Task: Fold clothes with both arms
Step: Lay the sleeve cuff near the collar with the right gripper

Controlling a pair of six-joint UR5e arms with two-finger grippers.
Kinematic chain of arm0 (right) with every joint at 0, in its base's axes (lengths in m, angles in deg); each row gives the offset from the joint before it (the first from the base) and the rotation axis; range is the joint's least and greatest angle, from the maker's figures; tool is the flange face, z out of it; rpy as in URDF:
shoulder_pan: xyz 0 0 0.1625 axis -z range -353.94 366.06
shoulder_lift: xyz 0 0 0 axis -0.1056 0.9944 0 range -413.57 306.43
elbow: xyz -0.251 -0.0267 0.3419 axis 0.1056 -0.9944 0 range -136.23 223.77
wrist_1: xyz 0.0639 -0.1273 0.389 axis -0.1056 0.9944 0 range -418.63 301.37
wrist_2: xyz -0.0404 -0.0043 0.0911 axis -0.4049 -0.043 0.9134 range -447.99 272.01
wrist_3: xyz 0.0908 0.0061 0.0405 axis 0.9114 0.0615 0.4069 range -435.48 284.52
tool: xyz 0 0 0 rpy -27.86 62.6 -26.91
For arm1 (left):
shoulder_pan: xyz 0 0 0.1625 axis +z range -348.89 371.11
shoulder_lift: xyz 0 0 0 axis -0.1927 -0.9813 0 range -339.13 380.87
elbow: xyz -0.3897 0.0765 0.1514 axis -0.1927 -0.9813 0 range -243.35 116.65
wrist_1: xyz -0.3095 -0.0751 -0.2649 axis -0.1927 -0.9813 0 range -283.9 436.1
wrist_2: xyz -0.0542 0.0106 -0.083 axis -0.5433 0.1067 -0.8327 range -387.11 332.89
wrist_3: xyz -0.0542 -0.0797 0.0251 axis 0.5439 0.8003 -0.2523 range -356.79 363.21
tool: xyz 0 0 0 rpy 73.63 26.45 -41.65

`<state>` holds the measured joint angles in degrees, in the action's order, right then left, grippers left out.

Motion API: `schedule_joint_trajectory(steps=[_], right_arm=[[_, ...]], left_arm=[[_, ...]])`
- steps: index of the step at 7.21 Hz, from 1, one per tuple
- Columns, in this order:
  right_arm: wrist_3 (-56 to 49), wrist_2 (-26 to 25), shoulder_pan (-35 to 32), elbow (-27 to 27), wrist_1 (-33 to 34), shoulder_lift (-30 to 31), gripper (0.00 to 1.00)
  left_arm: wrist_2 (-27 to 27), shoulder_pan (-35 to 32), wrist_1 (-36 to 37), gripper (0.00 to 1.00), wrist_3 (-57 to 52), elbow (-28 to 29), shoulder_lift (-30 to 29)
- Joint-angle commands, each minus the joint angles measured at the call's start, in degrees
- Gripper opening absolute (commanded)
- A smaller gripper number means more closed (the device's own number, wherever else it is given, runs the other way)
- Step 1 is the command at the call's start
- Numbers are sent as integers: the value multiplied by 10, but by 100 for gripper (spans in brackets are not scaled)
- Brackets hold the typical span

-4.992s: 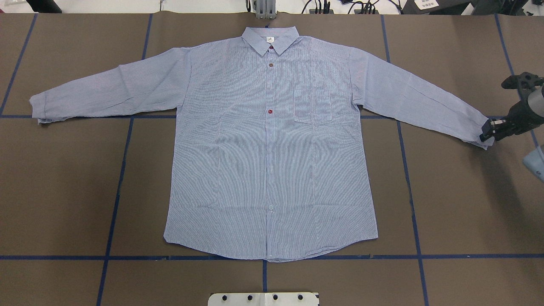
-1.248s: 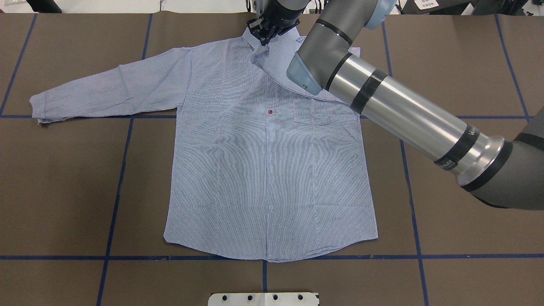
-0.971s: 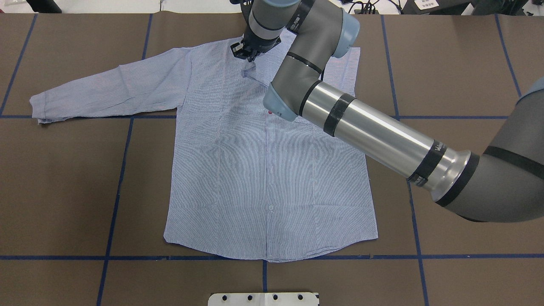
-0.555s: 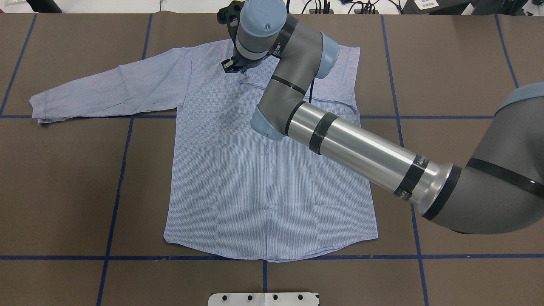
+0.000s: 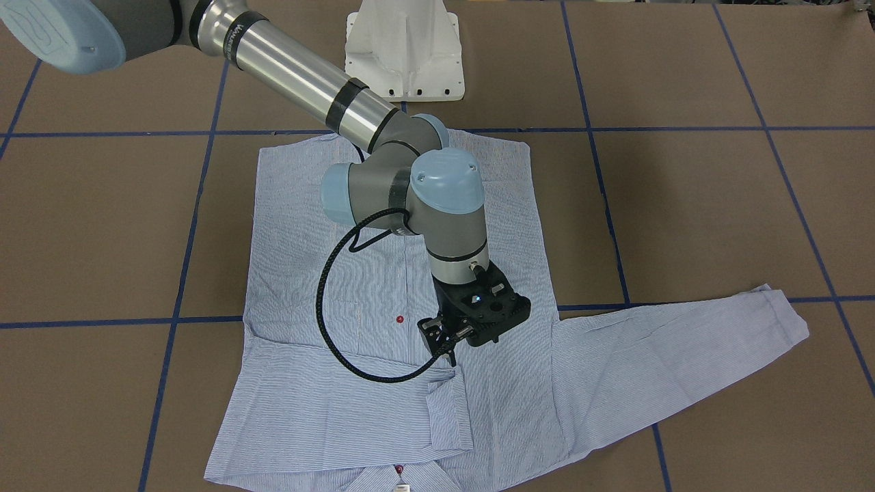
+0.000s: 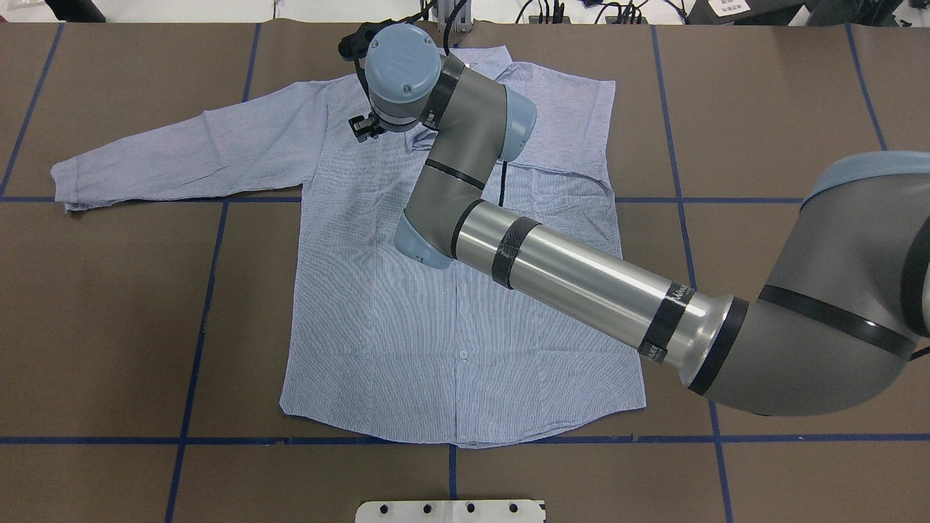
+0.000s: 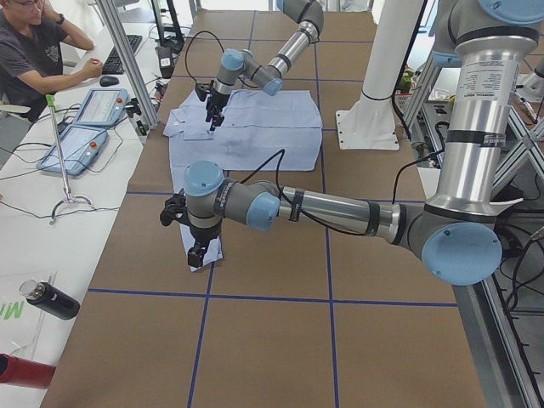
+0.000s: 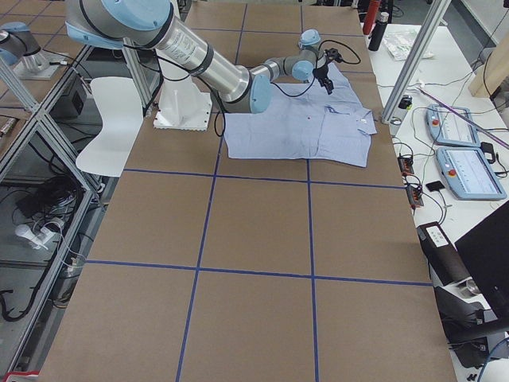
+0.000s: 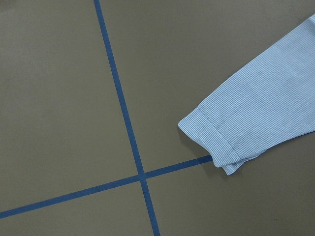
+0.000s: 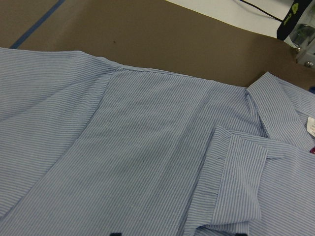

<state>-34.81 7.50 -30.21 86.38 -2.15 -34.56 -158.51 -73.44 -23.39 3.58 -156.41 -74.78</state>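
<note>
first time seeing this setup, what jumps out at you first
The big silver right arm reaches diagonally across the table, its hand low over the upper chest of a light blue striped shirt laid flat. One sleeve is folded across the chest; the other sleeve lies stretched out, with the left hand above its cuff.

Shirt (image 6: 407,327) flat on the table (image 6: 785,94) before my base (image 5: 403,55), left sleeve (image 6: 189,156) stretched out leftward, right sleeve (image 5: 328,410) folded across the chest, right gripper (image 5: 441,339) near its cuff, left gripper (image 7: 197,252) above the left cuff (image 9: 216,142).
</note>
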Motion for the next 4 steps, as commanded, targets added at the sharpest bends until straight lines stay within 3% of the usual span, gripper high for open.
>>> schedule_joint_trajectory(steps=[1,2,4], right_arm=[[1,-32,0,-20,-1,2,99],[18,-69,1,-30,-6,2,98],[125,-105,1,-80,-84,4,98]], left_arm=[[-1,0,-1,99,13,-1,-3],[-1,0,-1,99,15,-1,-3],[-1,-1,-1,99,15,-4,-3]])
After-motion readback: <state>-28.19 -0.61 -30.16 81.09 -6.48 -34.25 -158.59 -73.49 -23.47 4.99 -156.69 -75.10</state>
